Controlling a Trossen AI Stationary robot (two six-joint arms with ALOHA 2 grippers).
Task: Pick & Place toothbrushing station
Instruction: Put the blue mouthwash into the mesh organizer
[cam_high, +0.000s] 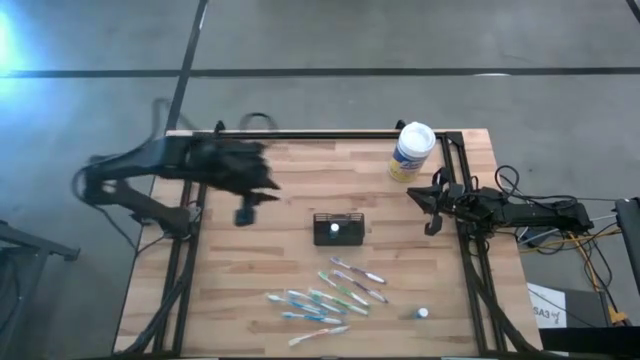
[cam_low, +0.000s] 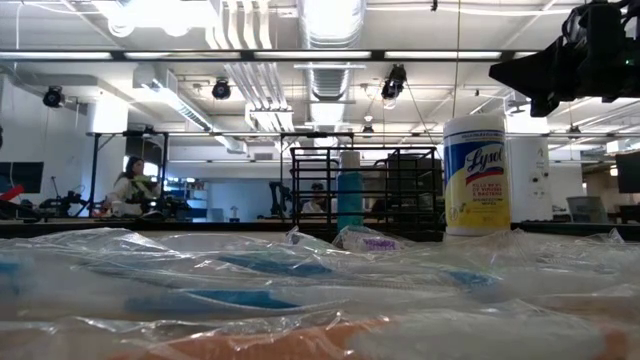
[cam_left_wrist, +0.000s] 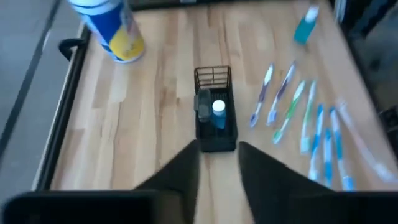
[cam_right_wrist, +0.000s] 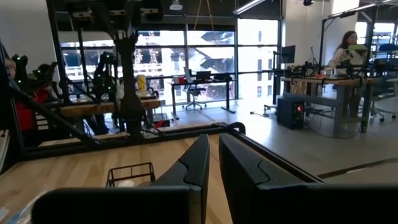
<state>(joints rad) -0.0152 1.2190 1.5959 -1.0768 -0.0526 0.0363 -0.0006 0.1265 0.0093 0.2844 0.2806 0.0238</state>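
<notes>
Worktop of pale wood planks carries everything here, with a dark frame running along its edges. At nine to ten o'clock on it, seen from above, the left hand hangs over the bare boards, blurred, its arm reaching in from the left edge. Its own wrist view shows two dark fingers set a little apart with a clear gap between them, holding nothing and touching nothing; they point towards the toothbrushing station, which lies just ahead of the tips. No object stands between hand and holder.

The toothbrushing station sits near the worktop's centre, a small black box with a white-capped item standing in it. At six o'clock from it lies a loose scatter of toothbrushes in blue, green and pink, fanned out across the near boards and not touching the holder. Further toward five o'clock is a small white-capped bottle, alone near the near right corner.

At one o'clock from the holder, near the far right corner, stands an upright wipes canister with a white lid and yellow label; the low view shows it tall behind crinkled clear wrappers.

At three o'clock, over the right edge frame, waits the right hand, well apart from the holder. Its fingers are nearly pressed together, a narrow slit between them, empty.
</notes>
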